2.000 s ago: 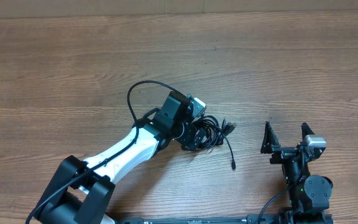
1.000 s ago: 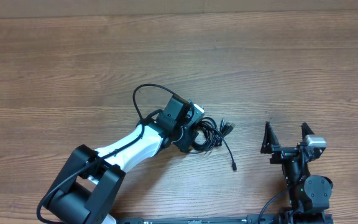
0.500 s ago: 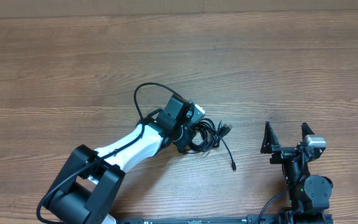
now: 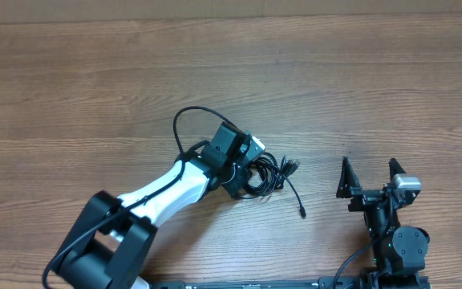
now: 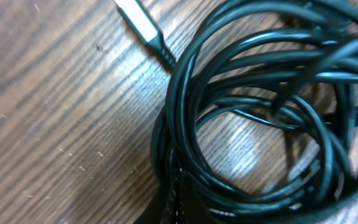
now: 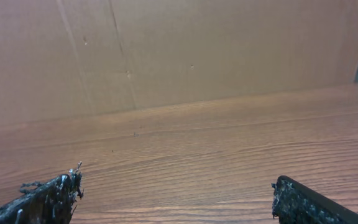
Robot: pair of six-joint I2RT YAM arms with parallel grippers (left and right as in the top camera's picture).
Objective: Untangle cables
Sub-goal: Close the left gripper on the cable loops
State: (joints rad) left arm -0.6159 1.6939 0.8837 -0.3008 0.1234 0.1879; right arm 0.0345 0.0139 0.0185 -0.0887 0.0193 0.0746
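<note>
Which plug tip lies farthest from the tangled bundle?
The plug tip ending the lone strand trailing down-right of the bundle; the other tips sit against it.

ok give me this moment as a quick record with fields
cables: knotted in one small bundle on the table
loose end: one cord trails right, plug tip on bare wood
left jaws: shut on the bundle's left edge
right jaws: wide open, empty, apart from the bundle
task state: not yet untangled
</note>
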